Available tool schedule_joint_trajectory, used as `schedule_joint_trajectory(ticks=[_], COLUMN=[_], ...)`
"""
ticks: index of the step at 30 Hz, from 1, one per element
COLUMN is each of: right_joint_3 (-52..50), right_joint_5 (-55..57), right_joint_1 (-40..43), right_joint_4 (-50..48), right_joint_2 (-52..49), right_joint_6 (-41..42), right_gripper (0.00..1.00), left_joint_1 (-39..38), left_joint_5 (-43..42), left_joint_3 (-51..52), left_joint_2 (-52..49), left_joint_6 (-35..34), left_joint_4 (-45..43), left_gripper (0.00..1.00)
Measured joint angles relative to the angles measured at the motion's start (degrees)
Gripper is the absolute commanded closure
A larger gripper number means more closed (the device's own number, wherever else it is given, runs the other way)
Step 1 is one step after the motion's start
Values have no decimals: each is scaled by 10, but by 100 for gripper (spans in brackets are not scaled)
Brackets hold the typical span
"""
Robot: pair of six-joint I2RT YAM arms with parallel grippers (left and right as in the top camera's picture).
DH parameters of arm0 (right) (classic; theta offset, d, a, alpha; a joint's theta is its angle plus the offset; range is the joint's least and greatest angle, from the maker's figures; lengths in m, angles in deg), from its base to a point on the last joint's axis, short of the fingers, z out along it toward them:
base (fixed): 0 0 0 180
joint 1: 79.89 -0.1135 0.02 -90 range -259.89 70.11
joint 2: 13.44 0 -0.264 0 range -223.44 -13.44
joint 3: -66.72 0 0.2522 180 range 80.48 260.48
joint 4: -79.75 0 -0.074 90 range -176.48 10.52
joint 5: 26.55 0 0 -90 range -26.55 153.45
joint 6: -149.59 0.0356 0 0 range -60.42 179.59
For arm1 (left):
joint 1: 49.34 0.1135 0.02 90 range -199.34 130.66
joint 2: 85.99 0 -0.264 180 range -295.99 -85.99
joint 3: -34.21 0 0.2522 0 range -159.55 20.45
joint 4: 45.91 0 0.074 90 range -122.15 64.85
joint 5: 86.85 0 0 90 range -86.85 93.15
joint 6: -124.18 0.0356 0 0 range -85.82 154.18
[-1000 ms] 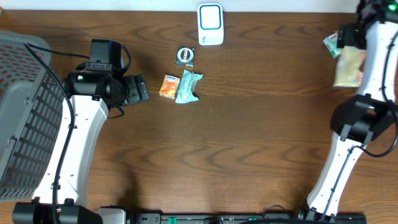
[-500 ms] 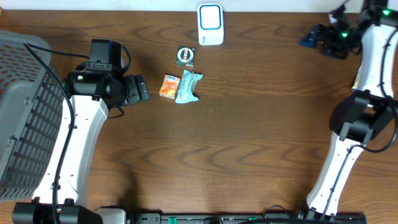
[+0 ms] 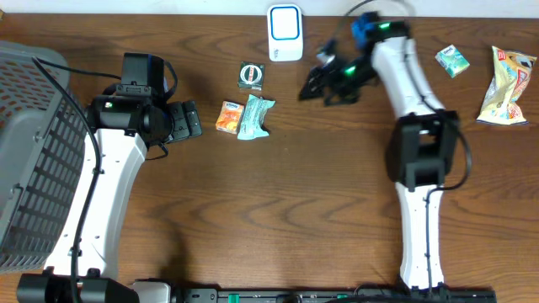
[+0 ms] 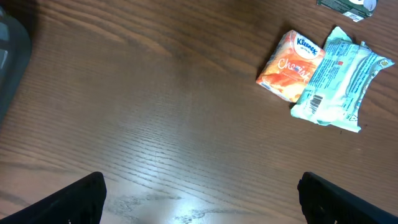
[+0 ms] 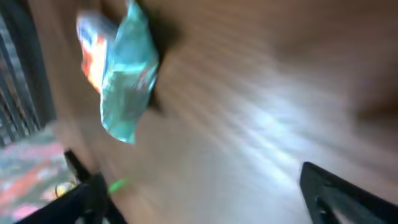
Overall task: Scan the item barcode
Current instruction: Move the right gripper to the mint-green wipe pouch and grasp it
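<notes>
The white scanner stands at the table's back edge. In front of it lie a square dark green item, an orange tissue pack and a teal packet with its barcode facing up. My left gripper is open just left of the orange pack, with nothing in it. My right gripper is blurred, open and empty, right of the scanner. Its view shows the teal packet ahead.
A grey mesh basket fills the left edge. A small green packet and a yellow snack bag lie at the far right. Bare wood lies in front of the items.
My right arm has swung from the far right edge leftward to beside the scanner, uncovering the green packet and the snack bag. The left arm has not moved.
</notes>
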Motion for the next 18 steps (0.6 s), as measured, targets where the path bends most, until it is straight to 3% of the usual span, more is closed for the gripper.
schedule_joint_trajectory(ticks=[8, 15, 17, 18], right_joint_3=[-36, -64, -83, -94], right_joint_5=[-7, -8, -4, -3], right_joint_1=[-86, -117, -132, -140], right_joint_4=[-94, -214, -236, -242], right_joint_2=[0, 0, 0, 0], right_joint_6=[70, 191, 224, 237], right_gripper=[25, 25, 33, 45], left_joint_1=[0, 0, 0, 0], left_joint_5=[0, 0, 0, 0], left_joint_3=[0, 0, 0, 0], left_joint_2=[0, 0, 0, 0], left_joint_6=[0, 0, 0, 0], left_joint_4=[0, 0, 0, 0], left_gripper=[2, 2, 2, 2])
